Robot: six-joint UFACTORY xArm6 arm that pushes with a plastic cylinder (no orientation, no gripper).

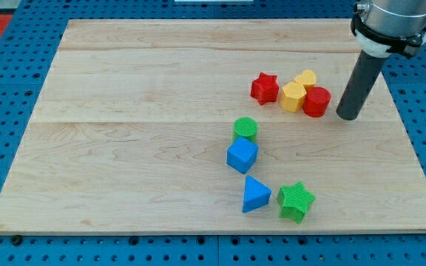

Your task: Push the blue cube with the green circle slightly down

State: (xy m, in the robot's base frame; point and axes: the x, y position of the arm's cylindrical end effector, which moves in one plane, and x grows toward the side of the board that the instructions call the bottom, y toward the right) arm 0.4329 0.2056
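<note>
The tip (pixel 348 115) is sitting beside the red cylinder (pixel 316 102); no fingers here. It's needing to get above the green circle (pixel 245 128), which is touching the blue cube (pixel 242 155).

Just one camera here, up high and angled down from the near edge of the tabletop (pixel 124 89). It's far enough back to fit nearly the whole board, with the arm coming in at the view's top right.
</note>
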